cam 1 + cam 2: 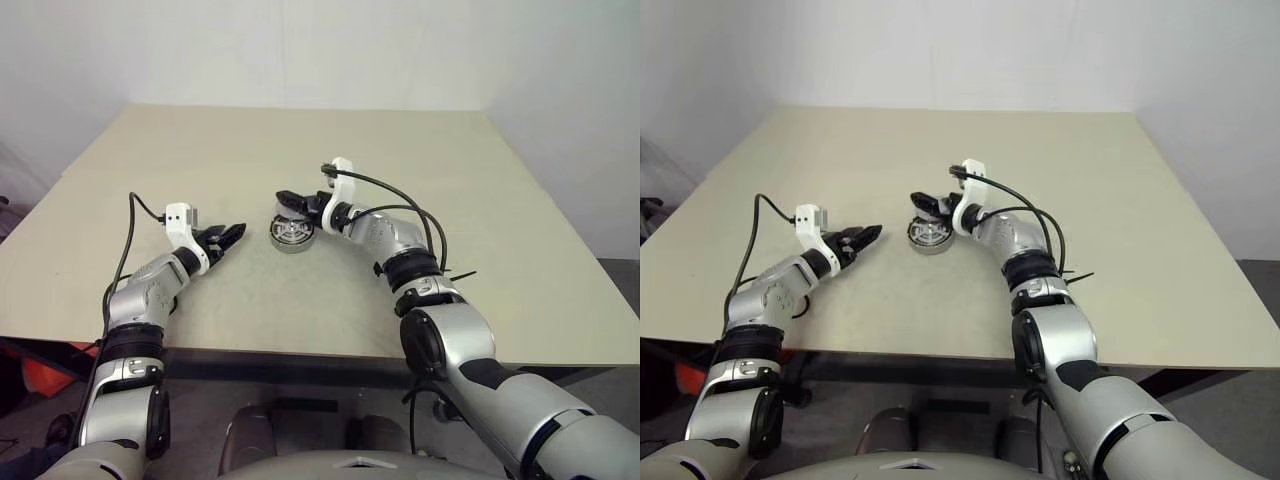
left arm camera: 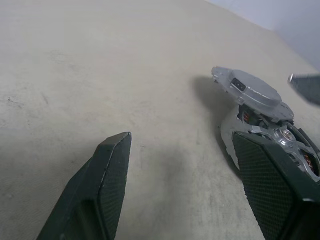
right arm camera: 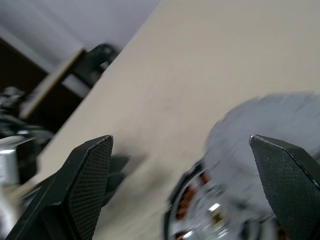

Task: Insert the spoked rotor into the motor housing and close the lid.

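Motor housing is sitting mid-table, round silver cup with copper-orange windings showing inside. Spoked rotor is lying in it, silver spokes and hub visible. Lid, flat grey disc, is resting tilted over the housing's far edge (not seated, partly covering).

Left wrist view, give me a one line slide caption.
Open left gripper facing the motor housing, its lid propped tilted on the rim.

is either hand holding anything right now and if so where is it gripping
Nothing is held. The left hand is open beside the motor housing; the right hand is open above it.
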### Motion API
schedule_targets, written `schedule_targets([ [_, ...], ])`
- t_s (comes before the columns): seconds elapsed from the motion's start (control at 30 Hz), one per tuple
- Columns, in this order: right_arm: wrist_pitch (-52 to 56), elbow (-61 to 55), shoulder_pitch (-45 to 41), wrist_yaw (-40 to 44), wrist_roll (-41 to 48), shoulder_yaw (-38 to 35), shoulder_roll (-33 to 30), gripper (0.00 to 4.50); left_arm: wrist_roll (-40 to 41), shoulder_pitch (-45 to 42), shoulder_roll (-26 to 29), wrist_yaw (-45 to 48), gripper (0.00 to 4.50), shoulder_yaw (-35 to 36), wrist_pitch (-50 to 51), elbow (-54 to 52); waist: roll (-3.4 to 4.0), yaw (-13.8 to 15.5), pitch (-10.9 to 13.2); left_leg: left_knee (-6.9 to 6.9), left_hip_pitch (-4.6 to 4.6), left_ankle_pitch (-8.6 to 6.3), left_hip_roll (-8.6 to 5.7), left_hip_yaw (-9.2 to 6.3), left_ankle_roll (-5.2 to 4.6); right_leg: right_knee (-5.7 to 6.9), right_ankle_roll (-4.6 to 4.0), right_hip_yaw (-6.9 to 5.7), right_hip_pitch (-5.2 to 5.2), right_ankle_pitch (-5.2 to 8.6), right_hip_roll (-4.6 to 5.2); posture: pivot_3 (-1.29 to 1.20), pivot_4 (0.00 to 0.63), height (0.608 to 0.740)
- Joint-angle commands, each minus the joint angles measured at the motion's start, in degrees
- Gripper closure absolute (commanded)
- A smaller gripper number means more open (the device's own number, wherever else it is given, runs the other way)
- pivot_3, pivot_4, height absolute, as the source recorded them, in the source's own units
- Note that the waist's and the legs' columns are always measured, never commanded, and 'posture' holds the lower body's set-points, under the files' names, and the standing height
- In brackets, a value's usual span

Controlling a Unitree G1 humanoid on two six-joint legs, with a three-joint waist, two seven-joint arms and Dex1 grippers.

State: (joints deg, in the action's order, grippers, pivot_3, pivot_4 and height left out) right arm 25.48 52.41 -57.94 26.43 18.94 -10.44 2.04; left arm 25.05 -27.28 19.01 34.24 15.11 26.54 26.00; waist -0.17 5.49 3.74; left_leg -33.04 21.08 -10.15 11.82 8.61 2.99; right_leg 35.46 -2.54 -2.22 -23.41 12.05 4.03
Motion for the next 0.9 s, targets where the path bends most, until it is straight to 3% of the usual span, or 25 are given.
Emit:
schedule_targets([
  [0.03,-6.69,2.79,-2.55,-1.72,-2.03,0.08,-0.63,0.01,0.54,0.26,-0.46,-0.07,1.12,0.08,-0.99,-2.77,0.0,-0.1,0.0,0.0,0.0,0.0,0.0,0.0,0.0,0.0,0.0,0.0,0.0,0.0,0.0,0.0,0.0,0.74],
  [0.4,-20.17,15.69,-5.53,-4.86,-9.86,3.03,0.59,0.01,0.95,3.9,-0.89,-0.77,1.12,0.46,0.34,-6.26,0.01,-0.47,0.01,0.03,0.01,-0.01,0.0,0.01,-0.02,0.0,-0.02,0.0,-0.02,0.0,-0.02,0.0,0.0,0.74],
  [0.9,-25.57,20.77,-5.88,-9.16,-18.24,7.48,2.52,0.01,1.41,5.6,-1.38,-2.26,1.12,0.27,1.35,-8.77,0.02,-1.17,0.01,0.03,-0.03,-0.06,0.0,0.01,-0.1,0.04,-0.02,0.0,-0.01,0.0,-0.01,0.0,0.0,0.74],
])
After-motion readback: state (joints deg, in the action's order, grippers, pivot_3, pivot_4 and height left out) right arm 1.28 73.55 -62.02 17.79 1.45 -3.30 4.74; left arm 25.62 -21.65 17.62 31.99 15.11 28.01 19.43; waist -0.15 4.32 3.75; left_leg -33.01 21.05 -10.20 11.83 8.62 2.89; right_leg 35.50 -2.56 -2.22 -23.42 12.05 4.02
